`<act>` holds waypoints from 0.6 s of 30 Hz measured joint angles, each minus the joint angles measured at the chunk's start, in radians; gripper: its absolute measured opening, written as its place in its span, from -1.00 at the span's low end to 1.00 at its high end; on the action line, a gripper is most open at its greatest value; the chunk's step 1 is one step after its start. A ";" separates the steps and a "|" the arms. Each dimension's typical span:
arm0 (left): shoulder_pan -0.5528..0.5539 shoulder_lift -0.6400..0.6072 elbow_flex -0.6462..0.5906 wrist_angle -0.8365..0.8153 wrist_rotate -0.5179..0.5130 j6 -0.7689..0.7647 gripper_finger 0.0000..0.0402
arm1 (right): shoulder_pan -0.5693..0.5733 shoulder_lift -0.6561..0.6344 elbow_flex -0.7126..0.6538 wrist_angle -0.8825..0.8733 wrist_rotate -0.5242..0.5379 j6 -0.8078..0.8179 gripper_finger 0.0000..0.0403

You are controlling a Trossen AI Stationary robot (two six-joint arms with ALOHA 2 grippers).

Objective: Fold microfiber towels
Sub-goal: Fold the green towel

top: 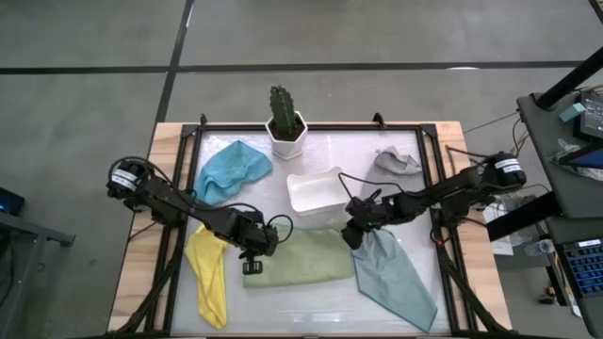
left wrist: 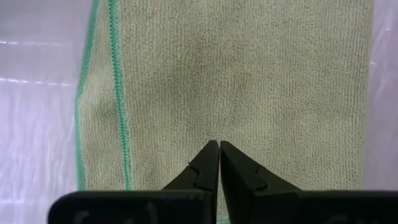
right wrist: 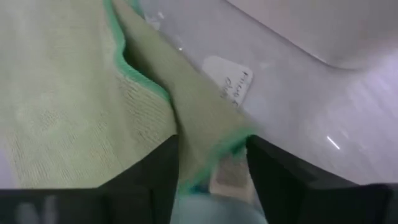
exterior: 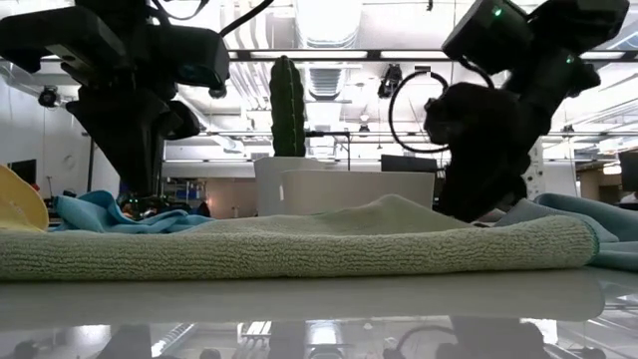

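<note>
On the bench (top: 311, 141), the olive green towel (top: 301, 259) lies folded once, between the yellow towel (top: 209, 273) and the pale teal towel (top: 396, 273).
At its left end the left end effector (top: 251, 266) sits clenched and holds nothing. At its right end the right end effector (right wrist: 211, 165) is released, with the towel's corner loose between its fingers. I think one fold is done; next both should pinch an edge and fold again.
</note>
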State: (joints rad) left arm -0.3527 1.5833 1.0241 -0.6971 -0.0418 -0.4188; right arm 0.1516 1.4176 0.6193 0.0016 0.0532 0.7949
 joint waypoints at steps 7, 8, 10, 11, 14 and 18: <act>0.000 0.000 0.000 0.004 -0.002 0.007 -1.00 | -0.001 0.023 0.000 0.112 0.001 -0.103 -0.04; 0.000 0.000 -0.001 0.004 -0.002 0.007 -1.00 | -0.003 0.023 0.000 0.116 0.002 -0.110 -0.07; 0.000 0.000 -0.001 0.007 -0.012 0.009 -1.00 | -0.004 0.023 0.000 0.130 0.011 -0.120 -0.15; 0.000 0.000 -0.001 0.007 -0.019 0.010 -1.00 | -0.004 0.025 0.000 0.140 0.023 -0.126 -0.21; 0.000 0.000 -0.001 0.008 -0.021 0.013 -1.00 | -0.004 0.025 0.000 0.148 0.034 -0.166 -0.45; 0.000 0.000 -0.001 0.008 -0.022 0.016 -1.00 | 0.012 0.025 0.000 0.163 0.044 -0.242 -0.84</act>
State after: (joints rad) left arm -0.3527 1.5833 1.0229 -0.6888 -0.0643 -0.4033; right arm 0.1632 1.4429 0.6189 0.1642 0.0976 0.5530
